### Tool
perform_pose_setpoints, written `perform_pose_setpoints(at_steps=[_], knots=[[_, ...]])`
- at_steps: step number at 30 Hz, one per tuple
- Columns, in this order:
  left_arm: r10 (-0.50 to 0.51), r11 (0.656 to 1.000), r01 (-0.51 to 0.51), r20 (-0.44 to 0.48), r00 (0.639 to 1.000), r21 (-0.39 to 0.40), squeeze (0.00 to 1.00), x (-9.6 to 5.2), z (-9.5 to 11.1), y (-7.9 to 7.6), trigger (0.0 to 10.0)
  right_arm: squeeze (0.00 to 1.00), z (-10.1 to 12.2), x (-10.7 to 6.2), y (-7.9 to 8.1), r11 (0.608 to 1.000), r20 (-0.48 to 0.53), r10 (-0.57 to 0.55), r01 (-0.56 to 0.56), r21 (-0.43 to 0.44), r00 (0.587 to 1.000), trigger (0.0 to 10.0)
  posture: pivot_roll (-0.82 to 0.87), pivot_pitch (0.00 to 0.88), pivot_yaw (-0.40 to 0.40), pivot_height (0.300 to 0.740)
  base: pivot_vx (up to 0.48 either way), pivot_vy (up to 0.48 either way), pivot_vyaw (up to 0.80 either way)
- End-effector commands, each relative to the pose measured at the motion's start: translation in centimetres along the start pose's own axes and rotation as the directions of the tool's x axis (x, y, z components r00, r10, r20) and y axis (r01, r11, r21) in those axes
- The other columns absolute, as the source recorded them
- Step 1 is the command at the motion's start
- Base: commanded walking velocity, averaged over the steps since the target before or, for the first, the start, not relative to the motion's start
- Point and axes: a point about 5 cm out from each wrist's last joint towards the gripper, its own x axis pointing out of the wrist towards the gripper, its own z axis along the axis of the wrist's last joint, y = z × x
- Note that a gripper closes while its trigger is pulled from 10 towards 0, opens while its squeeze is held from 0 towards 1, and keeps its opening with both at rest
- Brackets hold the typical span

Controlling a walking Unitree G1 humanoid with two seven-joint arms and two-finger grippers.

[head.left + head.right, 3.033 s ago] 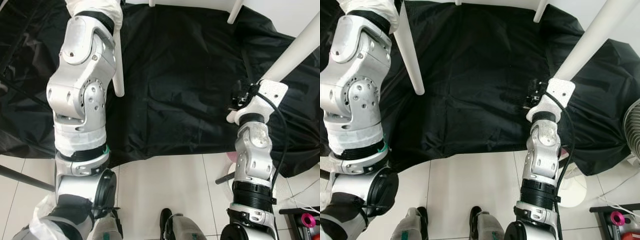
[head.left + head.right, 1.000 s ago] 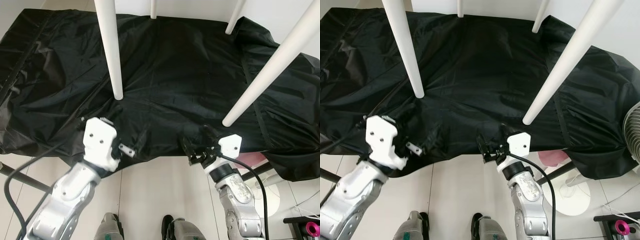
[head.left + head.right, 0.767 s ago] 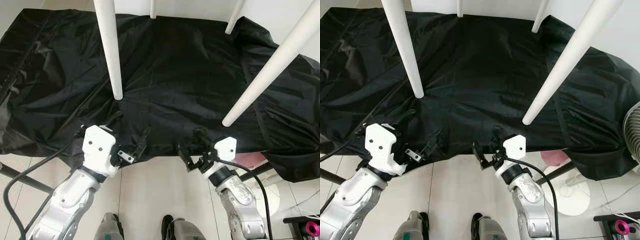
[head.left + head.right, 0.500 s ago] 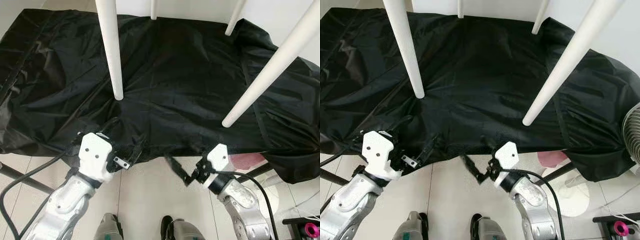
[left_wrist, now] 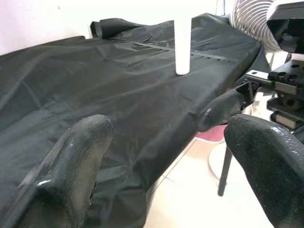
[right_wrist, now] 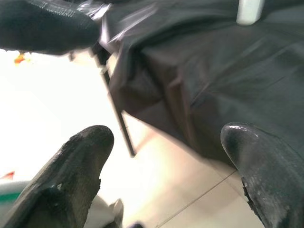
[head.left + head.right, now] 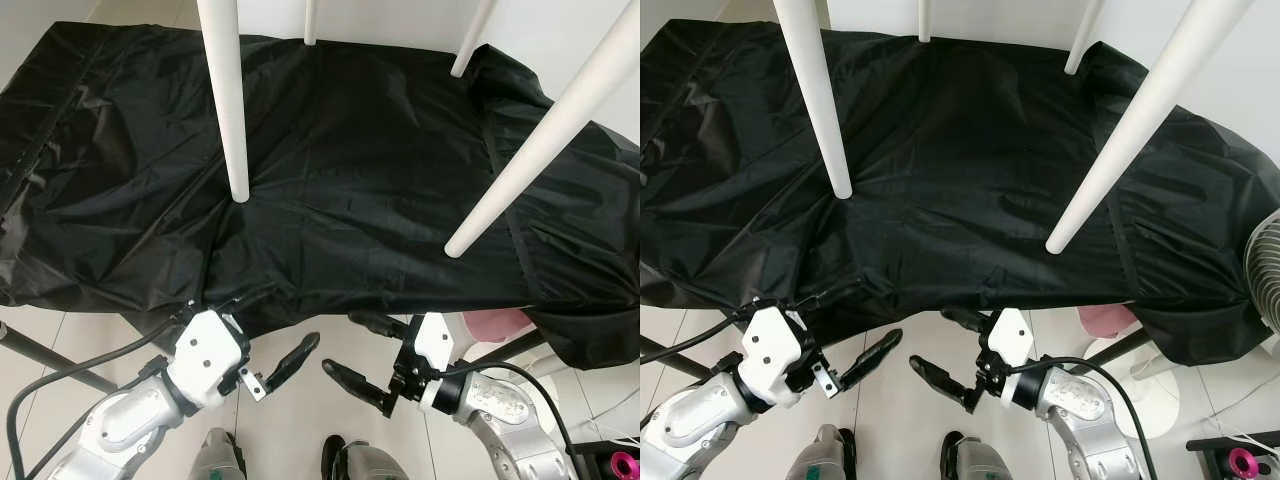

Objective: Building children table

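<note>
At the bottom of the frame, over the pale floor tiles (image 7: 300, 420), my left gripper (image 7: 268, 358) hangs low at lower left, just off the near edge of the black cover (image 7: 350, 170). Its fingers are spread apart and hold nothing. My right gripper (image 7: 362, 352) is at lower centre-right, facing the left one, its two black fingers also wide apart and empty; one finger lies close to the cover's hem, the other reaches out over the tiles. The tips of the two grippers are near each other but not touching.

Beyond them the black cover fills the middle of the frame, draped and wrinkled over a low surface.

The children's table stands upright on that cover, four white legs resting feet-down on it. The near left leg (image 7: 228, 100) is in the upper left, the near right leg (image 7: 545, 140) slants across the upper right. Two far legs (image 7: 470, 40) poke in at the top edge.

A white fan (image 7: 1265, 275) shows at the right edge.
</note>
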Motion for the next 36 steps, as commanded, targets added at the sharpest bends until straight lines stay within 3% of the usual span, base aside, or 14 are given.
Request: perform_pose_setpoints(at_steps=[1,4,10,15,21,23,24,33,35,36], knots=[[-0.121,0.993,0.121,-0.035,0.992,-0.003,0.00,-0.6,-0.8,-0.9,10.0,0.00,-1.0,-0.5,0.2,0.999,-0.051,0.034,-0.033,0.019,0.998,10.0,0.11,0.187,-0.052,0.740,0.000,0.000,0.00],[-0.147,0.989,0.148,-0.072,0.986,0.005,0.00,-1.2,-1.5,-0.9,10.0,0.00,-1.8,-0.9,0.2,0.998,-0.099,0.069,-0.068,0.018,0.993,10.0,0.11,0.186,-0.053,0.740,0.000,0.000,0.00],[-0.182,0.983,0.183,-0.154,0.971,-0.012,0.00,-2.3,-4.1,-1.6,10.0,0.00,-3.5,-1.1,0.0,0.999,-0.152,0.046,-0.042,0.026,0.987,10.0,0.10,0.174,-0.047,0.740,0.000,0.000,0.00],[-0.188,0.982,0.186,-0.181,0.965,-0.028,0.00,-2.7,-5.0,-1.8,10.0,0.00,-4.3,-1.1,-0.1,0.999,-0.172,0.038,-0.033,0.035,0.984,10.0,0.10,0.170,-0.045,0.740,0.000,0.000,0.00],[-0.205,0.979,0.195,-0.262,0.943,-0.064,0.00,-3.6,-7.8,-2.0,10.0,0.00,-6.7,-1.4,-1.0,0.998,-0.235,-0.043,0.055,0.045,0.971,10.0,0.09,0.152,-0.030,0.740,0.000,0.000,0.00],[-0.205,0.979,0.195,-0.262,0.943,-0.064,0.00,-3.6,-7.8,-2.0,10.0,0.00,-6.7,-1.4,-1.0,0.998,-0.235,-0.043,0.055,0.045,0.971,10.0,0.09,0.152,-0.030,0.740,0.000,0.000,0.00],[-0.198,0.980,0.180,-0.304,0.932,-0.085,0.00,-4.0,-9.1,-2.0,10.0,0.00,-7.9,-1.6,-1.3,0.993,-0.268,-0.084,0.103,0.058,0.960,10.0,0.09,0.138,-0.025,0.740,0.000,0.000,0.00],[-0.155,0.984,0.102,-0.414,0.897,-0.148,0.00,-4.6,-13.1,-2.4,10.0,0.00,-11.3,-1.8,-1.7,0.957,-0.351,-0.207,0.263,0.120,0.913,10.0,0.09,0.121,-0.013,0.740,0.000,0.000,0.00],[-0.105,0.980,0.008,-0.479,0.871,-0.198,0.00,-4.6,-15.1,-2.5,10.0,0.00,-13.0,-1.9,-1.8,0.909,-0.411,-0.274,0.374,0.185,0.869,10.0,0.09,0.109,0.004,0.740,0.000,0.000,0.00],[-0.105,0.980,0.008,-0.479,0.871,-0.198,0.00,-4.6,-15.1,-2.5,10.0,0.00,-13.0,-1.9,-1.8,0.909,-0.411,-0.274,0.374,0.185,0.869,10.0,0.09,0.109,0.004,0.740,0.000,0.000,0.00]])
